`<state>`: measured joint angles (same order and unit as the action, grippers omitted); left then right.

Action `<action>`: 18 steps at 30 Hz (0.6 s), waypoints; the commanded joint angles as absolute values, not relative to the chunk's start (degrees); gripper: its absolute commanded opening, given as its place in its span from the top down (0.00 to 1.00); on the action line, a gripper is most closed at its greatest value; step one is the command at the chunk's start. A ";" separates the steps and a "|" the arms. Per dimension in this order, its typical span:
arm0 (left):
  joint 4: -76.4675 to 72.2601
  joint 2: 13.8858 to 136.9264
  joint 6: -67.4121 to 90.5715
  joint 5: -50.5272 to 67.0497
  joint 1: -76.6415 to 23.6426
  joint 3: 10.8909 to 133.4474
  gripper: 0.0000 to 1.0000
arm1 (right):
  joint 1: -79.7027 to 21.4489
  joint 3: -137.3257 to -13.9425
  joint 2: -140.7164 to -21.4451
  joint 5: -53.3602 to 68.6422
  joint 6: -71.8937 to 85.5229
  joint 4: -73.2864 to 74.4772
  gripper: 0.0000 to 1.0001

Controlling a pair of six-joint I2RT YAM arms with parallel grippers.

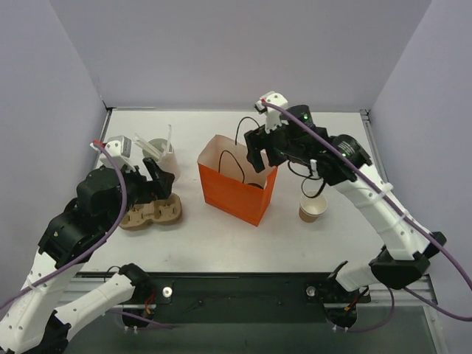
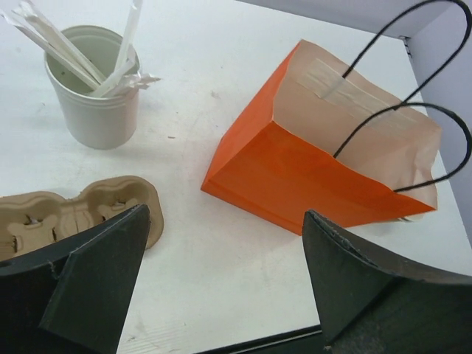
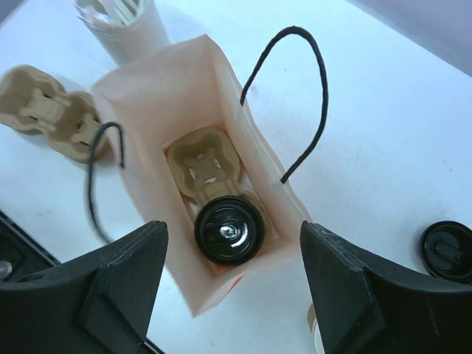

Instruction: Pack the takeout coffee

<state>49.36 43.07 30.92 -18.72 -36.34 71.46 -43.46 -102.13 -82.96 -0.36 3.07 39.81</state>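
Sitting spot: the takeout coffee (image 3: 228,230) is down inside the orange bag (image 3: 184,96), in the middle of the table. It stands in one hole of a cup carrier (image 3: 204,164) on the bag's floor. The other hole is empty. Only the black lid shows.
Right gripper (image 3: 234,225): hangs over the bag's mouth, jaws wide apart, holding nothing.
Left gripper (image 2: 226,212): on the left, jaws wide apart, holding nothing, high above a second carrier (image 2: 81,214).
Weight: probably light. I cannot tell if there is drink inside.
Feel: the paper sides are likely soft and would squash in a hard squeeze. The lid looks smooth and could slip or pop off.
Best hold: the paper sides just under the lid, with a gentle squeeze.
Bag: thin paper that tips easily, so lift it by the string handles.
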 commanded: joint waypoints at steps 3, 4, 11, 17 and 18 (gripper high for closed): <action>50.18 50.79 27.16 -27.15 -34.99 77.51 0.14 | -43.07 -102.31 -74.01 6.76 8.43 40.78 0.18; 49.92 53.32 27.07 -27.68 -34.46 78.13 0.14 | -43.07 -101.43 -72.35 7.46 10.35 40.87 0.09; 50.27 68.10 28.03 -21.61 -24.53 83.31 0.21 | -43.33 -87.74 -61.10 5.55 12.39 40.08 0.00; 45.09 75.23 27.68 -21.03 -16.63 83.23 0.25 | -43.42 -80.43 -52.22 7.03 10.02 39.82 0.00; 43.26 76.37 27.77 -19.44 -15.39 83.58 0.27 | -43.42 -79.90 -50.90 7.73 10.02 39.73 0.00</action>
